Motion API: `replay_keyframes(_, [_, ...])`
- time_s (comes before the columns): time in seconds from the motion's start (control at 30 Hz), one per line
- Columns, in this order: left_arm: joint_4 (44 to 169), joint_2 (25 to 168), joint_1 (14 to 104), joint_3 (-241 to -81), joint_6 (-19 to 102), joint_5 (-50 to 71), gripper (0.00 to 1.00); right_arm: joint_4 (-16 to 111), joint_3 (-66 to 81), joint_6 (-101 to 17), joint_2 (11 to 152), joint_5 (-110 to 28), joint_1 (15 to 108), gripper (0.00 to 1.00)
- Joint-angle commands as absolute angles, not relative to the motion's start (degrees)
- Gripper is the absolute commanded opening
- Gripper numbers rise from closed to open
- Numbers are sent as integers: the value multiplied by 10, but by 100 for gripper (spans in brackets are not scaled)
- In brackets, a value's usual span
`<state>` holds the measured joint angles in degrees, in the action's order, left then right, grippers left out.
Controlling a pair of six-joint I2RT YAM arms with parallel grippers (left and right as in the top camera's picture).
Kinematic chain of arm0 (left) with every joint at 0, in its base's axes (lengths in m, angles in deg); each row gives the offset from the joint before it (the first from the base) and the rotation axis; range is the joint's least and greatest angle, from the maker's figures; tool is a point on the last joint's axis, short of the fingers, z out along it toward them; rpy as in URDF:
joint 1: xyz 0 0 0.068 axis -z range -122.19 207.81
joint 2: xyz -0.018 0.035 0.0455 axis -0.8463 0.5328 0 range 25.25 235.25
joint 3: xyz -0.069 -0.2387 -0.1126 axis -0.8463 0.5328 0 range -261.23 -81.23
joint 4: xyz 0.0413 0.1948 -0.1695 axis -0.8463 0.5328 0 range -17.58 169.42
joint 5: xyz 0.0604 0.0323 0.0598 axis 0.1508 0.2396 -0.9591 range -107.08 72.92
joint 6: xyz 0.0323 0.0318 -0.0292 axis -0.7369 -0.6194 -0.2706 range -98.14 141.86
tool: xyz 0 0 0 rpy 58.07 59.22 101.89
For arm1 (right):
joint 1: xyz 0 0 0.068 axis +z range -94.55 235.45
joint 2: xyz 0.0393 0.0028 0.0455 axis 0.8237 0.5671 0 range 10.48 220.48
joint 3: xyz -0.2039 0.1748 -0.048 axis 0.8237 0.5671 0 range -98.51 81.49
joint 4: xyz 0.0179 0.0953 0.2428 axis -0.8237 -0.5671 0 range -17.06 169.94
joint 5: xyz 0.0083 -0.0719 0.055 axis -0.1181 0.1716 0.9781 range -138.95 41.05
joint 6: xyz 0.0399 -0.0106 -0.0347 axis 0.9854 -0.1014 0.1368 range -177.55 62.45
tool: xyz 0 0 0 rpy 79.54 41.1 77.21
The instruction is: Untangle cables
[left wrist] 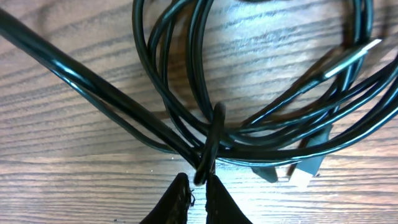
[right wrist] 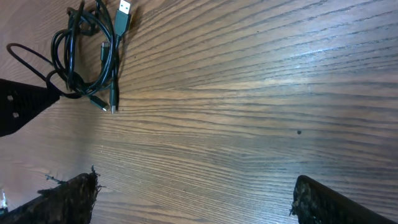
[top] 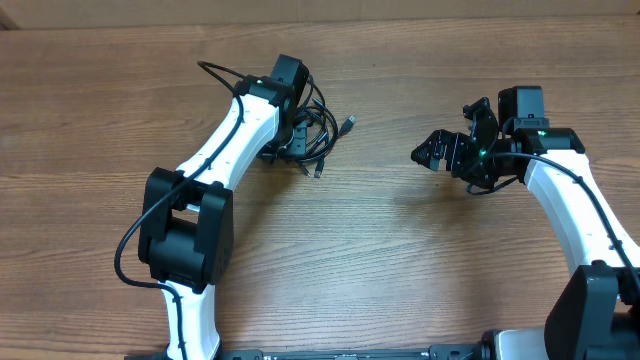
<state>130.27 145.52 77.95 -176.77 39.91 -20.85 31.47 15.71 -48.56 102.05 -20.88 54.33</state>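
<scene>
On the far side of the table [top: 380, 260], left of centre, the cables [top: 318, 130] are seen lying in a tangled coil of several black loops, partly covered by the wrist of the left arm. A silvery plug [top: 348, 124] is pointed out from the right edge of the coil. In the left wrist view, the left end effector [left wrist: 199, 186] is lowered to the near edge of the bundle, and its fingers [left wrist: 180, 199] are drawn almost together, with one short upright loop of cable pinched between their tips. The other loops are laid flat on the wood. The right end effector [top: 445, 152] is held well apart from the coil, on the right side of the table, with its jaws spread wide and nothing between them; only bare wood is seen beneath it.
</scene>
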Motion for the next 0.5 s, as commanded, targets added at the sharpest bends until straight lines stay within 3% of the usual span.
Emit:
replay_keyframes(0.0, [1308, 1469, 778, -1761, 398, -222, 10, 318, 147, -486, 1020, -211, 542, 100])
replay_keyframes(0.13, [1315, 1469, 778, -1761, 396, -222, 13, 318, 147, -486, 1020, -211, 542, 100])
replay_keyframes(0.47, [1292, 1469, 778, -1761, 397, -241, 6, 318, 147, -486, 1020, -211, 542, 100])
